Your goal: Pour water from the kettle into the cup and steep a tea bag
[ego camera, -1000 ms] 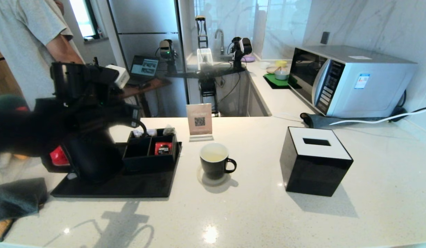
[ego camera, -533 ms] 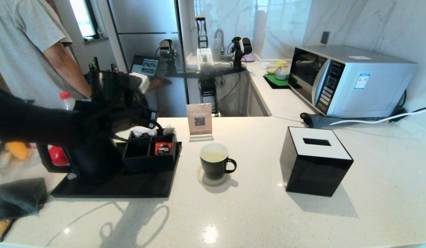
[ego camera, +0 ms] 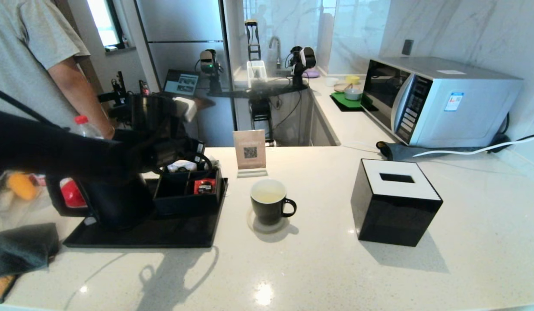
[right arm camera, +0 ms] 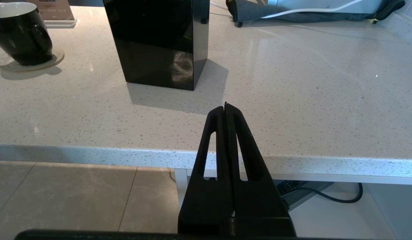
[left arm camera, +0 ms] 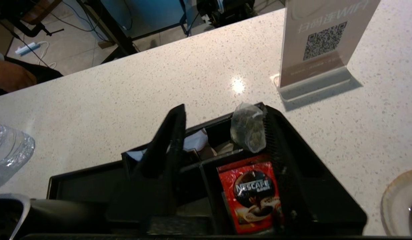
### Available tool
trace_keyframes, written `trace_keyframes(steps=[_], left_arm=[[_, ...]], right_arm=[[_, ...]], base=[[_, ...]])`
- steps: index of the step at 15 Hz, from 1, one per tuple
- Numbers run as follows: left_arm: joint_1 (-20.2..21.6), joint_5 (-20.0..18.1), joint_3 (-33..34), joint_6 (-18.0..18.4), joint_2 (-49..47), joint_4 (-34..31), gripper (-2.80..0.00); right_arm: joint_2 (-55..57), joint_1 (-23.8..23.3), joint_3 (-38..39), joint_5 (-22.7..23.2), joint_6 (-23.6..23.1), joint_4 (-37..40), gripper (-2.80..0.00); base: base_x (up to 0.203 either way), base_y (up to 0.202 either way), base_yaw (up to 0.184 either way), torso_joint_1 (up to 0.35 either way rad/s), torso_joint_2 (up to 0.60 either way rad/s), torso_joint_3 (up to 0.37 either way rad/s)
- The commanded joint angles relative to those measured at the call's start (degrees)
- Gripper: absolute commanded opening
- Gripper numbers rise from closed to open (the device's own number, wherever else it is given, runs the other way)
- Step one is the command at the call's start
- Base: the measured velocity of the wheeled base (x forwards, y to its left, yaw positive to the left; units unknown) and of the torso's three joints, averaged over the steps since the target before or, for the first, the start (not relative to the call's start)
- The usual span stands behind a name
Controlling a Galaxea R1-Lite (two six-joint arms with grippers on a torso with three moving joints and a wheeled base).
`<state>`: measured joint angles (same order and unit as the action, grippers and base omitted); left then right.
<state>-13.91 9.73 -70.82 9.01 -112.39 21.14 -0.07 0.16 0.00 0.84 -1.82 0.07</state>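
Note:
The black kettle (ego camera: 118,205) stands on the black tray (ego camera: 172,237), its top hidden behind my left arm. My left gripper (left arm camera: 225,110) (ego camera: 194,160) hangs open over the back compartments of the black organizer box (ego camera: 187,199). The greyish translucent tea bag (left arm camera: 248,129) stands in the back corner compartment, between the jaws and against one finger's ribbed pad (left arm camera: 272,133). The black cup (ego camera: 269,203) (right arm camera: 22,36) sits on a saucer with pale yellowish water (ego camera: 267,198) inside. My right gripper (right arm camera: 225,106) is shut and empty, low at the counter's front edge.
A red Nescafe sachet (left arm camera: 255,196) fills the box's front compartment. A QR sign (ego camera: 250,152) stands behind the cup, and a black tissue box (ego camera: 394,205) is to its right. A red-capped bottle (left arm camera: 7,150), a dark cloth (ego camera: 20,248), a microwave (ego camera: 440,101) and a person (ego camera: 38,65) are around.
My left arm has swung right from above the kettle to over the organizer box. The kettle, cup and right arm have not moved.

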Motion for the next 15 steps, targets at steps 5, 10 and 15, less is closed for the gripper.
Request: trace_keyframes(steps=[5, 10, 15], left_arm=[[1.5, -0.1, -4.1, 0.0, -6.0, 0.3, 0.0], [1.4, -0.3, -5.9, 0.0, -11.2, 5.9, 0.0], [1.3, -0.3, -8.4, 0.0, -15.6, 10.2, 0.0]], right_arm=[[0.1, 0.0, 0.0, 0.0, 0.0, 0.0, -2.8], [0.1, 0.0, 0.0, 0.0, 0.0, 0.0, -2.8], [0.1, 0.0, 0.0, 0.0, 0.0, 0.0, -2.8]], base=[[0.0, 0.0, 0.0, 0.0, 0.0, 0.0], [0.0, 0.0, 0.0, 0.0, 0.0, 0.0], [0.0, 0.0, 0.0, 0.0, 0.0, 0.0]])
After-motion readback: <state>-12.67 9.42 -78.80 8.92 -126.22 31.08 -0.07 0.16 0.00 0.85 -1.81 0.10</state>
